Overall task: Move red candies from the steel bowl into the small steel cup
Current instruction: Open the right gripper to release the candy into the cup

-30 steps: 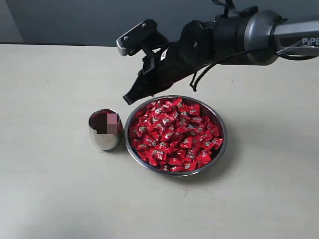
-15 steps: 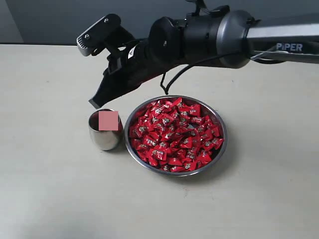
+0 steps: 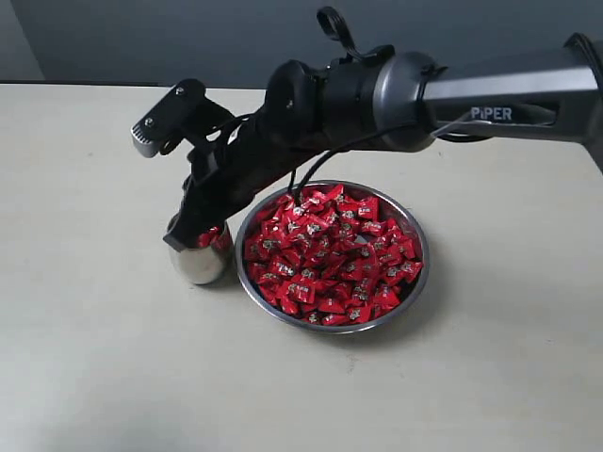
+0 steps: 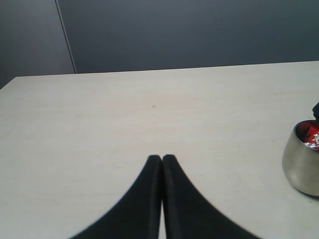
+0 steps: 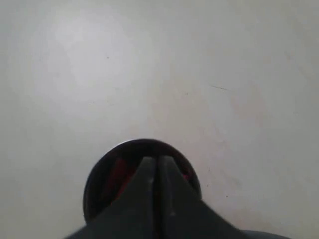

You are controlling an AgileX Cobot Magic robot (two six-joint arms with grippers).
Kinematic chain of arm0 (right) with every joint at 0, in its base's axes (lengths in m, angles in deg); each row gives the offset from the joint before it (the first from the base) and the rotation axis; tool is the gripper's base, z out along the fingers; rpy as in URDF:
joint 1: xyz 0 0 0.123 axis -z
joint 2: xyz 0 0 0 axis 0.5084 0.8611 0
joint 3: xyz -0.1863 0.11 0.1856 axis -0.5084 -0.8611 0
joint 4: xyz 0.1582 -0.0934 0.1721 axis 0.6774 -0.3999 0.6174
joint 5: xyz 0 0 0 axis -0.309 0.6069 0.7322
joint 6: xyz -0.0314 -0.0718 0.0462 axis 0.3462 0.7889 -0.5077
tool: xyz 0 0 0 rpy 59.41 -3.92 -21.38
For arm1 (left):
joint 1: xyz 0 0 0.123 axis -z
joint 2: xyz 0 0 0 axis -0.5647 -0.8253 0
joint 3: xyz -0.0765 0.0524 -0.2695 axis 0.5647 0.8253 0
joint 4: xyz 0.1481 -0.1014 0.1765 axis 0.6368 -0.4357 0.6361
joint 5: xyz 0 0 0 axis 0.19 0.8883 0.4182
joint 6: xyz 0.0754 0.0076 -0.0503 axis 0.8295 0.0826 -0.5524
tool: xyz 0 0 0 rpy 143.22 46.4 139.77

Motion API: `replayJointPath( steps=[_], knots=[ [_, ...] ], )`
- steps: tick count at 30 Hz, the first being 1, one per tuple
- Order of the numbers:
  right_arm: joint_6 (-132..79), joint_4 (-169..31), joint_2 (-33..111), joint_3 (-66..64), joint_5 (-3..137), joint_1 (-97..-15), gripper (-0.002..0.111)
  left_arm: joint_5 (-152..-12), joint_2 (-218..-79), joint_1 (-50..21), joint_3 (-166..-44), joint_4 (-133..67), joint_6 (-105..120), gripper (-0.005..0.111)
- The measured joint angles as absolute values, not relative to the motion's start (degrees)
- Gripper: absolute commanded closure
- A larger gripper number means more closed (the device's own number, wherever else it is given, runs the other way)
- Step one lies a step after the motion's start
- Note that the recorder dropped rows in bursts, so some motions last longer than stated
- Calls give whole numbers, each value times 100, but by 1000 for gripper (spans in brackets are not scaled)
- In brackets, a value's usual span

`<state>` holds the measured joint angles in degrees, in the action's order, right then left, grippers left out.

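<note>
We keep our right gripper point(image 3: 186, 241) pressed together, tips at the mouth of the cup point(image 3: 200, 267), which stands right beneath them with red showing inside. The bowl point(image 3: 399, 307) of candies point(image 3: 330, 254) lies just beside the tips, on the arm's side. Our left gripper point(image 4: 162, 159) is pressed together too, apart from the cup.

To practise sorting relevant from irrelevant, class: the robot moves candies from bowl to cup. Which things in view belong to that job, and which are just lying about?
Belong to the job: red candies; steel bowl; small steel cup; right gripper, shut, tips at the cup's mouth.
Not part of it: left gripper, shut, away from the cup; table.
</note>
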<state>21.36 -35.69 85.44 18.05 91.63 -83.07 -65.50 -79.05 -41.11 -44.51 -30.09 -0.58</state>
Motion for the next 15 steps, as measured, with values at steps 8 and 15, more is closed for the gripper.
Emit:
replayJointPath(
  steps=[8, 15],
  knots=[
    [2691, -3018, 8582, 1808, 9150, -8317, 109, -6550, -7905, -4111, -4451, -3009, -58, 106],
    [2780, -2996, 8582, 1808, 9076, -8317, 98, -6550, -7905, -4111, -4451, -3009, -58, 106]
  ],
)
